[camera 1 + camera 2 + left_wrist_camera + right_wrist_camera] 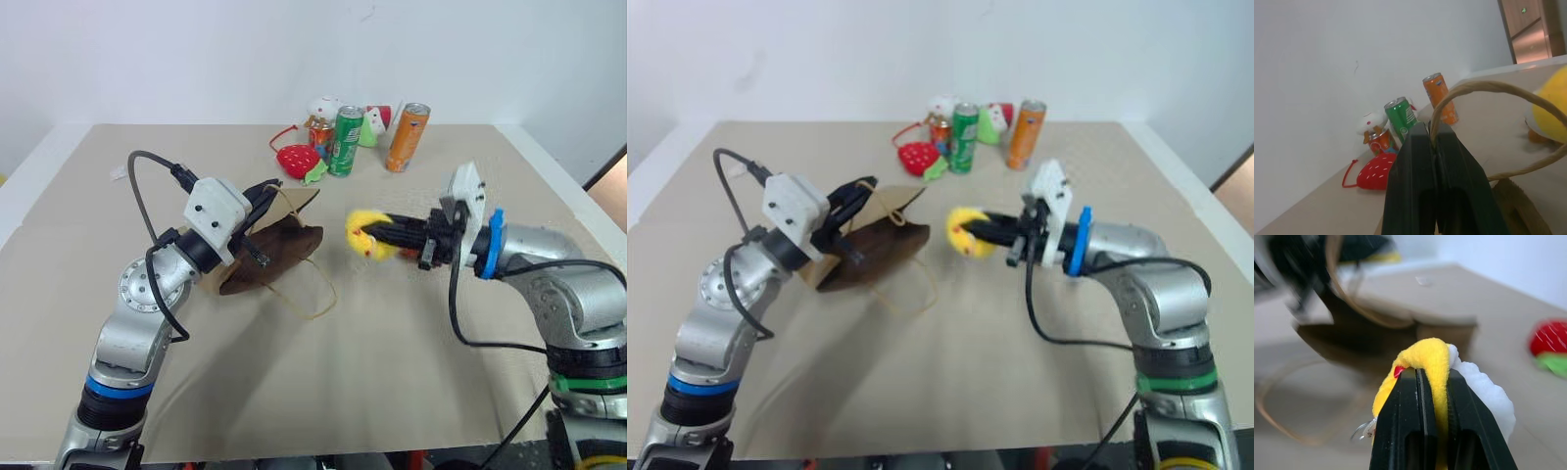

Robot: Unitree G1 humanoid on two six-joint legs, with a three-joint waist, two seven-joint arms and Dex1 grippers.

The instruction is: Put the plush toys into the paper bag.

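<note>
Yellow plush shows between the jaws of the right gripper (387,238), which are closed on the ball toy (1437,369); it hangs clear of the desk (392,392), its white side bulging out past one finger. Just ahead of those jaws, a short gap away, is the paper bag (274,257). The left gripper (1434,147) has its jaws pinched shut on one cord handle (1484,87), lifting that edge so the dark mouth faces the toy. The bag's other handle (312,294) trails loose on the desk below. I cannot see the monkey toy, so I cannot tell whether it is already inside.

By my reading the step in hand is carrying the ball toy to the bag. The next move calls for pushing the right jaws forward into the opening, past the raised handle, then letting go. The mouth looks shallow and slanted, so the toy could catch the rim or slide back out. Well beyond both pairs of jaws, the strawberry toy (297,160), green can (345,140) and orange can (408,137) stand out of the way.
</note>
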